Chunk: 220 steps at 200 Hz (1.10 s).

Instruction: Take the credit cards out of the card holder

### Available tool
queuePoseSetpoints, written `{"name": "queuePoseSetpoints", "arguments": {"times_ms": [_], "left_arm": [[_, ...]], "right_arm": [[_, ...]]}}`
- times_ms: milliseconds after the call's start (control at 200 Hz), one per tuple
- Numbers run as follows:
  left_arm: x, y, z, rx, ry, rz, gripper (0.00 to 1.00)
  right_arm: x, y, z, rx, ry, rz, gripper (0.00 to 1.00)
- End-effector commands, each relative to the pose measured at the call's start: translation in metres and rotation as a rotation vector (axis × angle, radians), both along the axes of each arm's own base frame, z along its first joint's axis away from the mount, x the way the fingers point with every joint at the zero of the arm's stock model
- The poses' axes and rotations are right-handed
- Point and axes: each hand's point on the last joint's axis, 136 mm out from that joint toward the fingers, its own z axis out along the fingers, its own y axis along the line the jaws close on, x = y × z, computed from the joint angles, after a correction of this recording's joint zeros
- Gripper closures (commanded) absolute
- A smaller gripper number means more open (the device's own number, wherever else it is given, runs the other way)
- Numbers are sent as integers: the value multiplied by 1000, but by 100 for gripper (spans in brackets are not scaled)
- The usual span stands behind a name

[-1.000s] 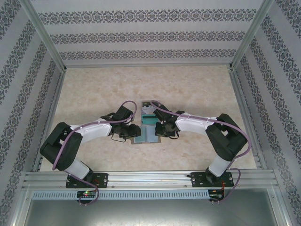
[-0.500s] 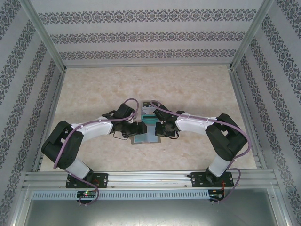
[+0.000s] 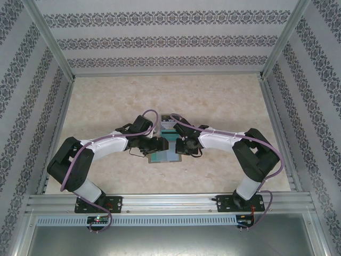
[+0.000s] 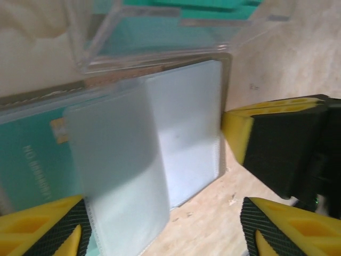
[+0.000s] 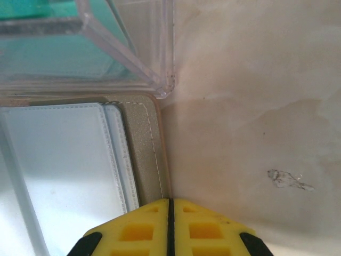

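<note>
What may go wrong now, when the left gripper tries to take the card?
1. The open left gripper may pinch the cloudy plastic sleeve instead of the teal card.
2. The shut right gripper sits at the edge of the card holder; it may slip off, and the holder could slide into the clear box.

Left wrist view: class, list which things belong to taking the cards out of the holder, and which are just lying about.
Belong: card holder; teal credit card; left gripper; right gripper.
Lying about: clear plastic box (the job doesn't name it); table.
</note>
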Motion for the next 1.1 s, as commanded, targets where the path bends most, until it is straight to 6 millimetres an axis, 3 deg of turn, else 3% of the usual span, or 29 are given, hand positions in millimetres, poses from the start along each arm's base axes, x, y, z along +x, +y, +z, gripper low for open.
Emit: {"name": "queuePoseSetpoints", "arguments": {"times_ms": [0, 250, 525, 724, 824, 964, 1094], "left_arm": [[8, -23, 19, -91, -55, -70, 31], [6, -45, 18, -137, -19, -142, 42], [5, -47, 30, -146, -45, -158, 44], [10, -16, 25, -33, -78, -62, 54], [11, 10, 18, 35, -80, 2, 64], [11, 43, 1, 128, -53, 88, 87], [7, 54, -16, 157, -7, 107, 97]], "right_arm": [[-5, 0, -13, -3, 43, -11, 100], [6, -1, 6, 45, -26, -23, 100], [16, -2, 31, 106, -113, -27, 100], [19, 19, 45, 191, -128, 24, 100], [17, 36, 50, 232, -137, 72, 100], [15, 63, 53, 286, -115, 129, 100], [12, 84, 52, 332, -84, 161, 97]]}}
